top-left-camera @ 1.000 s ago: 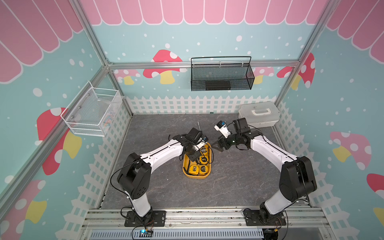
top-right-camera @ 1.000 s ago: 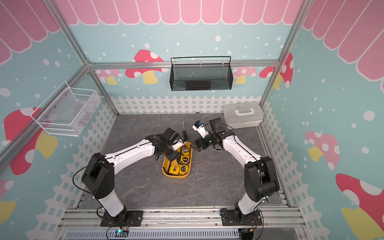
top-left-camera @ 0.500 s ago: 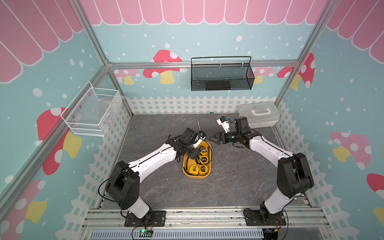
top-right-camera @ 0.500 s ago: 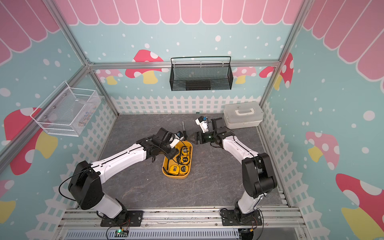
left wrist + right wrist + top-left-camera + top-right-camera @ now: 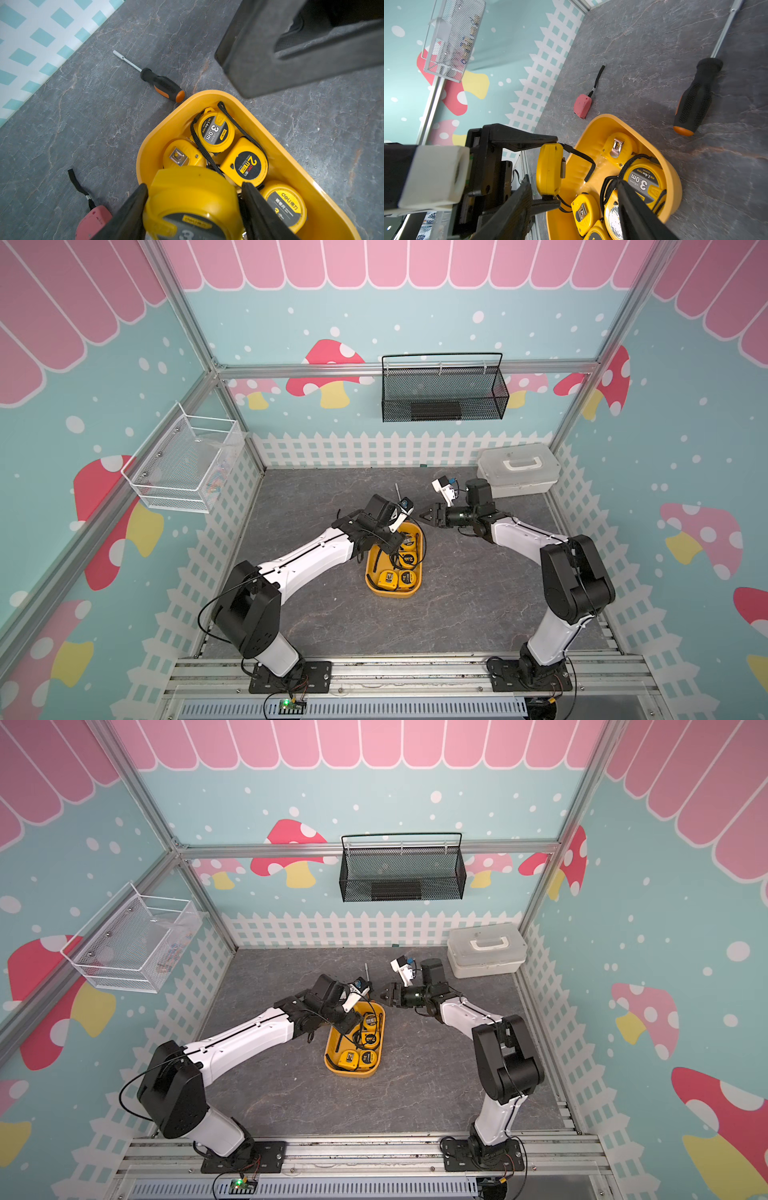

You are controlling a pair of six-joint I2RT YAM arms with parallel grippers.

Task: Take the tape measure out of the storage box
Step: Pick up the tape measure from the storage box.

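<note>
**Left gripper** (image 5: 194, 186): jaws half-spread because they clamp across the rim of one round yellow plastic tape measure (image 5: 548, 169). Its black strap trails down. The case is raised above the shallow yellow-orange plastic storage box (image 5: 162, 128), judged mid-extraction and not yet carried aside.

**Right gripper** (image 5: 422, 517): jaws moderately apart and empty, poised just beyond the box's far end, perhaps to steady it.

**In box:** several more yellow tape measures (image 5: 216, 131).

**On grey tabletop nearby:** black-and-orange-handled screwdriver (image 5: 162, 85); pink tape measure (image 5: 582, 106).
</note>
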